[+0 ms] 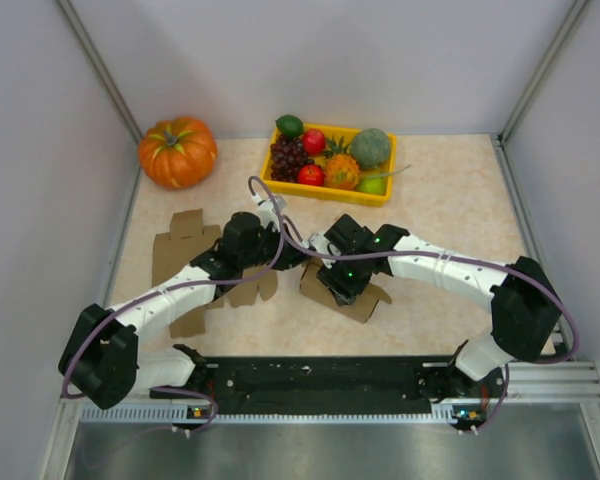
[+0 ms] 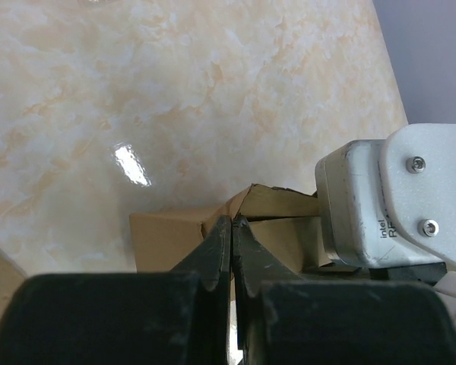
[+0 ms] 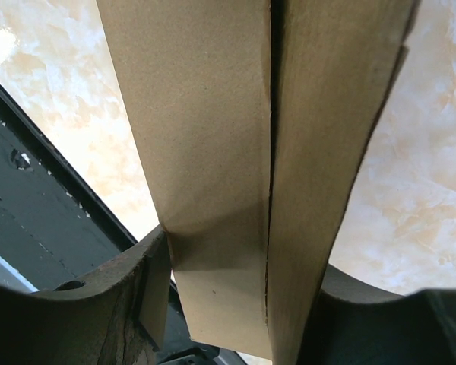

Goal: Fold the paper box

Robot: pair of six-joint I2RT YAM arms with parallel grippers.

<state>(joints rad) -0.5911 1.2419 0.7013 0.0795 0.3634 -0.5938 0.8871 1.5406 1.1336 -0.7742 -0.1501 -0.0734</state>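
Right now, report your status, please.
Left gripper shut at box edge. Right gripper shut on box. Pumpkin, fruit tray stand clear.

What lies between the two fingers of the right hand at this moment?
The paper box: two of its cardboard panels, side by side, stand between the fingers of the right hand. The right wrist view shows this.

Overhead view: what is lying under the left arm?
A flat cardboard blank lies on the table beneath the left arm. Its ends stick out on either side; the arm covers its middle, so that stretch cannot be seen.
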